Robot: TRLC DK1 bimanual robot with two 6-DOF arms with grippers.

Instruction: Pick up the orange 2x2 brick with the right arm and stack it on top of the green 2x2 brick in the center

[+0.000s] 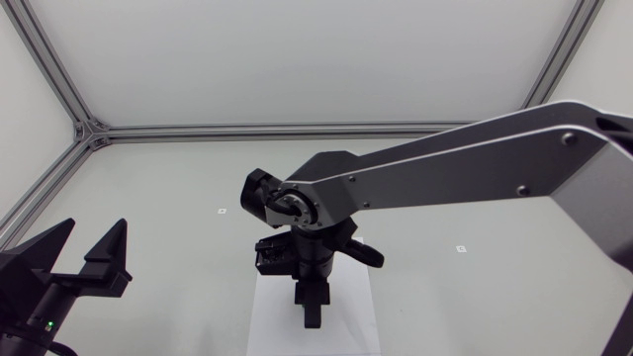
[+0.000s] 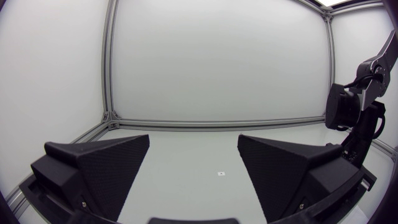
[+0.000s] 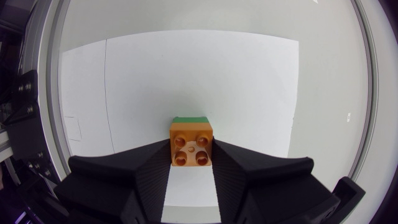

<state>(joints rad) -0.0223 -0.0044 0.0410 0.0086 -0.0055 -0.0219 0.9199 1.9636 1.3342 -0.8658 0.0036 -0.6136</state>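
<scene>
The tabletop (image 1: 495, 198) was crossed from the right by the right arm (image 1: 445, 168), which reached to the centre and pointed straight down over a white sheet (image 1: 356, 316). The left arm (image 1: 30, 297) was parked at the near left corner, well apart from the sheet. The left fingers (image 2: 106, 165) were spread wide with nothing between them. The right arm was therefore by far the nearer to the work.

In the right wrist view the right fingers (image 3: 149, 168) were closed on the orange brick (image 3: 191, 144), one pressed against each of two opposite sides, with its studs turned up toward the camera. The green brick (image 3: 190, 119) was seen only as a thin strip past the orange brick's far edge, directly beneath it and a touch ahead of the fingers. Whether the two bricks were already touching could not be told.

Being square, the brick had no long axis to be matched. The coming move was judged to depend on the walls being kept parallel and the push being made straight down. The sheet's edges lay well clear, and open room was left on every side.
</scene>
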